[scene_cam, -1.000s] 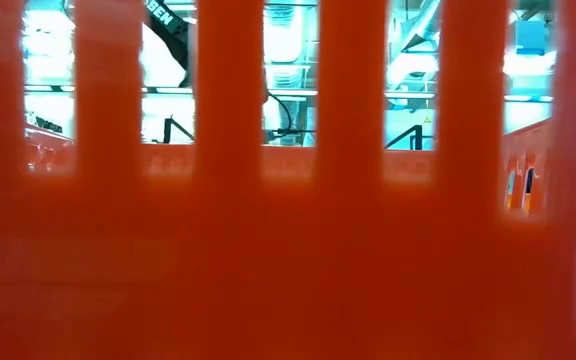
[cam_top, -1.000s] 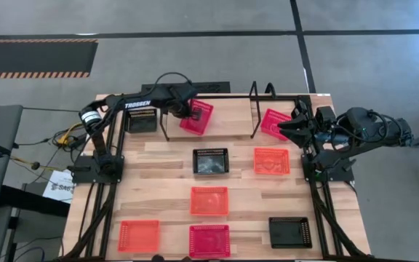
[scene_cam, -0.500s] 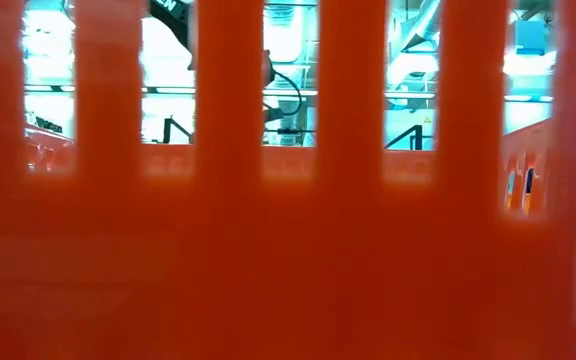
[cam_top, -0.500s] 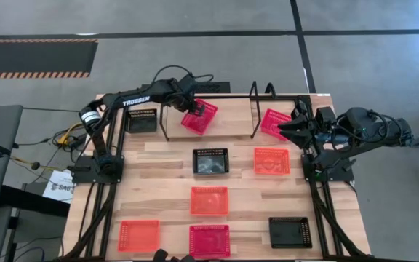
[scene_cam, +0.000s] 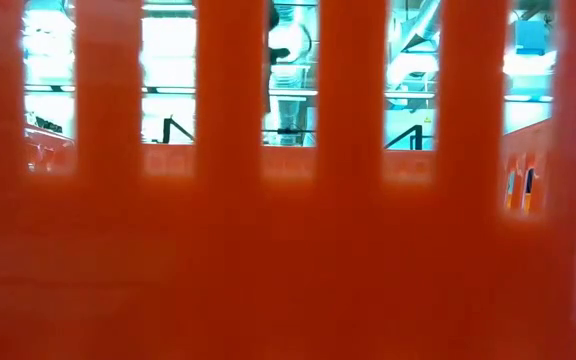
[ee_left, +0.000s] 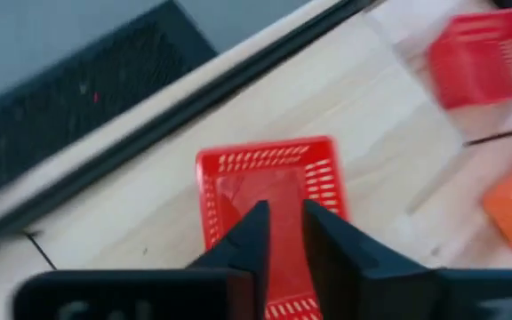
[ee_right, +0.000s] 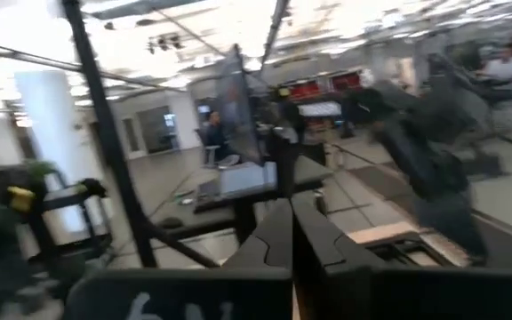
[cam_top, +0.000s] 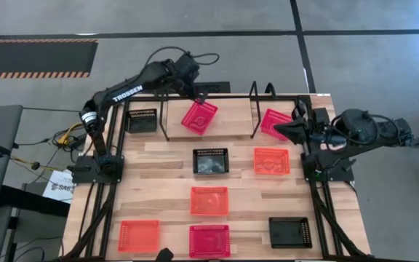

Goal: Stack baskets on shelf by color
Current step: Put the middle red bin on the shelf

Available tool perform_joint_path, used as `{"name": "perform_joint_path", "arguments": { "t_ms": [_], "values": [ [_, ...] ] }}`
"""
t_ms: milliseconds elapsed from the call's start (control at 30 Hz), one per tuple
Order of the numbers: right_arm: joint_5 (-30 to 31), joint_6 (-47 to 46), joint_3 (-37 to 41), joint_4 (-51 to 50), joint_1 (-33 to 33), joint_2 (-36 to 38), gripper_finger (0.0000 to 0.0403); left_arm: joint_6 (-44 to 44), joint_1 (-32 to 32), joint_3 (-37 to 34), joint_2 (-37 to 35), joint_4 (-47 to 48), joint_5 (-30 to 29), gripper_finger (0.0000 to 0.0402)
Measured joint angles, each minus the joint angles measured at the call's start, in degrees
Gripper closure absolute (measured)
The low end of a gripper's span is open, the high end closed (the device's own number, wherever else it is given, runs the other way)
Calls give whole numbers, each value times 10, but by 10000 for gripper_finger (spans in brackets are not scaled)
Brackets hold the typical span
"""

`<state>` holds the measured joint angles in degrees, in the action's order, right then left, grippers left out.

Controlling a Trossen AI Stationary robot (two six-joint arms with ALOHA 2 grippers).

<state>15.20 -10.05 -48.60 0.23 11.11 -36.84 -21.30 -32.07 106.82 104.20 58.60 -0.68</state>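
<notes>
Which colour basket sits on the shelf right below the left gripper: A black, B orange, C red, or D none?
C: the left gripper hangs over a red basket lying on the shelf board.

An orange basket wall (scene_cam: pixel 288 260) fills the frame — through its slots, a bright room beyond.

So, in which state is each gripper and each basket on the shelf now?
left gripper: above the middle red basket, holding nothing
middle red basket: lying askew on the shelf, free
right gripper: shut, raised clear of the baskets
black basket: flat, untouched
</notes>
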Motion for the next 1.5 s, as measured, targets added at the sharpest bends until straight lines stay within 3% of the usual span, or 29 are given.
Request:
{"name": "perform_joint_path", "arguments": {
  "t_ms": [67, 167, 367, 433, 533, 733, 867, 1167, 1500],
  "values": [
    [27, -9, -1, 4, 0, -13, 393, 24, 14, 46, -1, 40, -3, 392],
    [54, -24, -1, 0, 0, -41, 398, 55, 50, 109, -1, 116, -38, 396],
    [91, -70, -13, -14, -4, -134, 400, 42, 158, 197, -1, 322, -205, 401],
    [93, -92, -36, -59, -20, -171, 401, 33, 197, 189, -17, 305, -249, 401],
    [88, -141, -92, -160, -55, -240, 401, 2, 245, 179, -56, 314, -256, 401],
    [19, -134, -233, -343, -121, -394, 402, -110, 326, 95, -159, 313, -330, 401],
    [-21, -106, -309, -393, -151, -489, 402, -196, 371, 12, -238, 314, -366, 401],
    [-83, -100, -363, -412, -186, -652, 402, -356, 438, -185, -379, 313, -368, 401],
    [-87, -63, -433, -424, -219, -753, 402, -394, 446, -262, -423, 307, -367, 401]
  ]
}}
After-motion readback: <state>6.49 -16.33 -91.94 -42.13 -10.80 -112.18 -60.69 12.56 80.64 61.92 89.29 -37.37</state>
